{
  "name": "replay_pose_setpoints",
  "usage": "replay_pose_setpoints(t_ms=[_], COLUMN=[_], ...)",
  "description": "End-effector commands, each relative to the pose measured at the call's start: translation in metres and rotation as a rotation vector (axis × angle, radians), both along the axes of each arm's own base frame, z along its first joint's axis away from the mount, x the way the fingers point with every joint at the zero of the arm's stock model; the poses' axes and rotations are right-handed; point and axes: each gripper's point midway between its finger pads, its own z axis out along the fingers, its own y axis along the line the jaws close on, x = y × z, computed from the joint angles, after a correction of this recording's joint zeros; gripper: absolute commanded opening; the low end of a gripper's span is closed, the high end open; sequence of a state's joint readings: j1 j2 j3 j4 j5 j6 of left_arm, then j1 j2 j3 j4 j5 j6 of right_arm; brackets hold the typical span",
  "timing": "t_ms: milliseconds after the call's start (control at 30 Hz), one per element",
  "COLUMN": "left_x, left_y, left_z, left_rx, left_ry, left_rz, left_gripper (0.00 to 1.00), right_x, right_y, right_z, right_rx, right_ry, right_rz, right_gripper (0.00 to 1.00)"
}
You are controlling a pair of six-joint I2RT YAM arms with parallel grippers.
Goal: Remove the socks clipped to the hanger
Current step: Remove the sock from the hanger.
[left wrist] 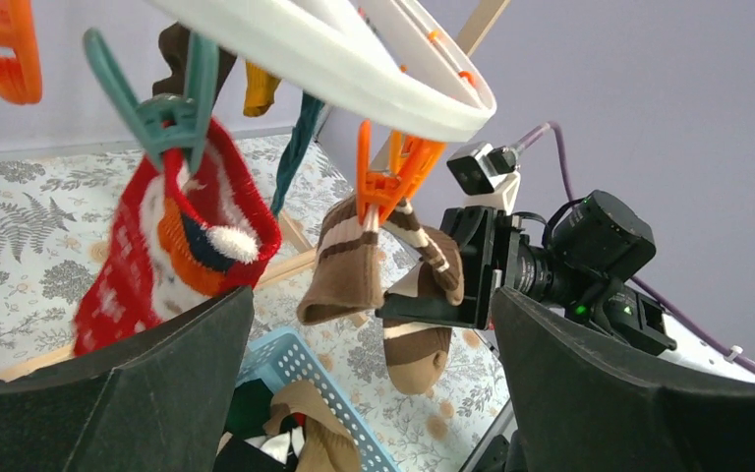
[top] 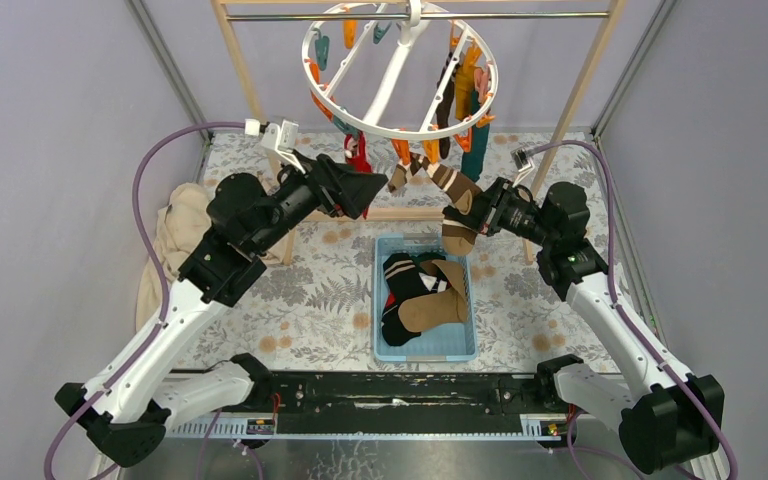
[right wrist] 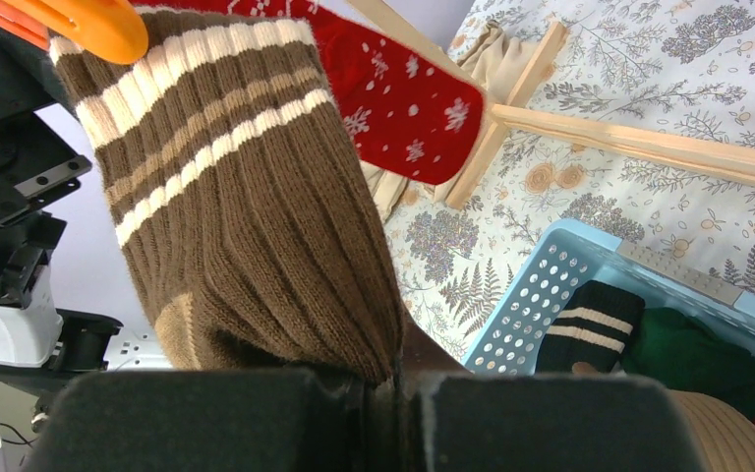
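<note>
brown sock [right wrist: 256, 216] slants cuff-up frm clip [right wrist: 98, 25] to r tool [right wrist: 383, 391].

The hanger [top: 390, 72] above the basket [right wrist: 541, 305] was smooth white plastic with a slight gloss, and its clips [right wrist: 98, 25] were shiny orange, teal and pink plastic. The brown sock [right wrist: 246, 226] over the basket was thick ribbed knit, matt, with cream stripes. The red sock [left wrist: 187, 246] beyond the basket looked fuzzy and woolly. The basket itself was pale blue perforated plastic. Under it the bench [top: 300, 290] wore a matt printed cloth. Behind the basket the rack [right wrist: 639, 143] was bare pale wood. The right hand [right wrist: 393, 393] had dull black, faintly grainy faces.
</note>
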State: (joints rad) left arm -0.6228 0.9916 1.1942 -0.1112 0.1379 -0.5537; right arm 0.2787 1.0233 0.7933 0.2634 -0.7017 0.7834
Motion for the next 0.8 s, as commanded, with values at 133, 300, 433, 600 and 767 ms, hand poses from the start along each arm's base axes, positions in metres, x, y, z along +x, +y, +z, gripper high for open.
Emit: replay_pose_setpoints(t_ms=[133, 300, 433, 600, 767], left_x=[-0.008, -0.010, -0.007, 0.001, 0.007], left_y=[0.008, 0.001, -0.010, -0.020, -0.027], left_z=[0.039, 0.042, 0.039, 0.031, 0.028], left_rx=[-0.013, -0.019, 0.004, 0.067, 0.089], left_ry=[-0.051, -0.069, -0.127, -0.179, -0.210], left_rz=[0.071, 0.045, 0.014, 0.009, 0.011], left_gripper=[0.97, 0.96, 0.88, 0.75, 0.69], right_x=[-0.006, -0.006, -0.006, -0.008, -0.007], right_y=[0.000, 0.000, 0.000, 0.000, 0.000], right_z=[0.015, 0.017, 0.017, 0.017, 0.016], right_rx=[0.019, 0.021, 0.023, 0.022, 0.022], right_ry=[-0.039, -0.043, -0.040, -0.039, -0.036], right_rz=[0.021, 0.019, 0.020, 0.021, 0.020], right_gripper=[0.00, 0.00, 0.00, 0.00, 0.00])
